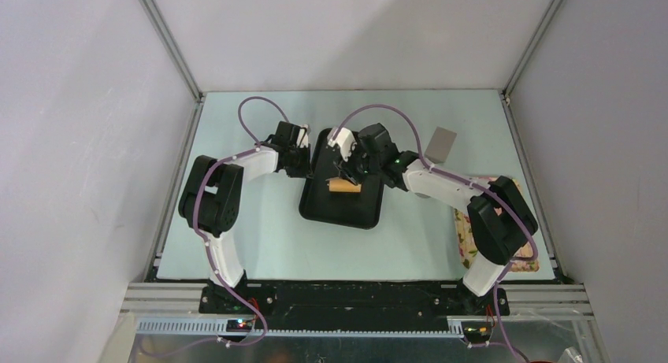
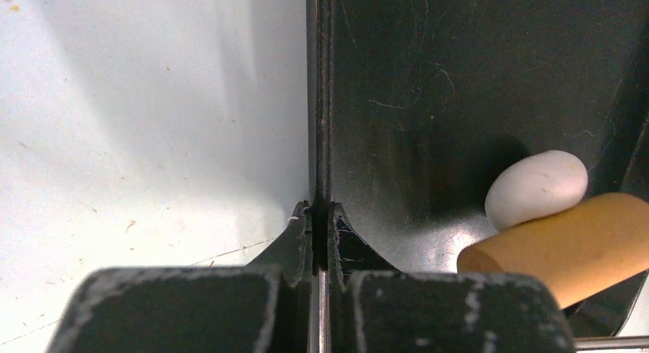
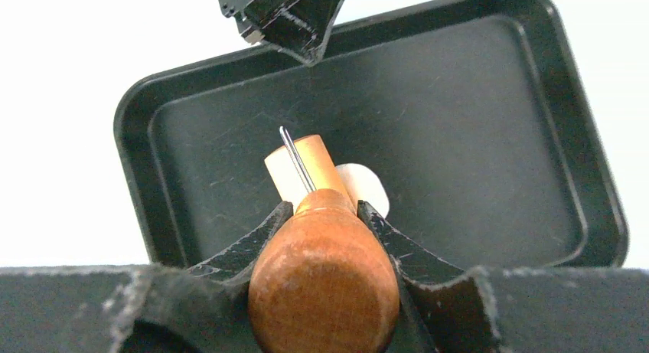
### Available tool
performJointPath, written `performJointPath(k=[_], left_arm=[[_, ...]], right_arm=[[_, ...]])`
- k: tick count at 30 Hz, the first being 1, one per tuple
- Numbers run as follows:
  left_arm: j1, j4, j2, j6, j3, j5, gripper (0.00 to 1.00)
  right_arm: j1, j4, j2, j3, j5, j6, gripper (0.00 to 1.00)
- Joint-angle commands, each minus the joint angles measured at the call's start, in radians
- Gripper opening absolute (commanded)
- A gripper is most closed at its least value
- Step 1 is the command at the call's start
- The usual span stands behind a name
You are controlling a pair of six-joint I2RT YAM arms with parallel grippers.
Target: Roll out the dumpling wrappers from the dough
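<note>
Dough [image 2: 536,188], a round ball, lies in the tray [image 2: 428,77] touching the roller [image 2: 566,242], whose handle the right jaws clamp while the left jaws pinch the tray's rim; flattening looks barely begun, so next press down and roll across.

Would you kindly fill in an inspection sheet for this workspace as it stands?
Surface: pale green table, faint specks and scratches.
Job's things: dough, an unflattened lump, lies in the black tray against the rolling pin.
Clutter: grey card; floral cloth under the right arm.
Grippers: left gripper pinches the tray rim; right gripper clamps the pin's handle.
Cables: purple cables loop along both arms.
Surroundings: grey walls, aluminium frame.
</note>
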Motion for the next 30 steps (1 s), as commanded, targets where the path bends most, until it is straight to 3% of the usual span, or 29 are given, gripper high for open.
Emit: performJointPath(k=[1, 7, 16, 20, 30], left_arm=[[-0.027, -0.102, 0.058, 0.014, -0.049, 0.035, 0.00], [-0.026, -0.101, 0.059, 0.013, -0.049, 0.035, 0.00], [-0.026, -0.102, 0.059, 0.013, -0.049, 0.035, 0.00], [-0.026, -0.102, 0.059, 0.014, -0.049, 0.035, 0.00], [-0.027, -0.101, 0.060, 0.015, -0.047, 0.036, 0.00]], right_arm=[[-0.029, -0.083, -0.066, 0.024, -0.087, 0.097, 0.00], [-0.095, -0.069, -0.111, 0.045, -0.182, 0.218, 0.00], [-0.101, -0.037, -0.145, 0.045, -0.201, 0.259, 0.00], [-0.046, -0.013, -0.120, 0.045, 0.036, 0.195, 0.00], [0.024, 0.030, -0.012, 0.045, 0.228, 0.121, 0.00]])
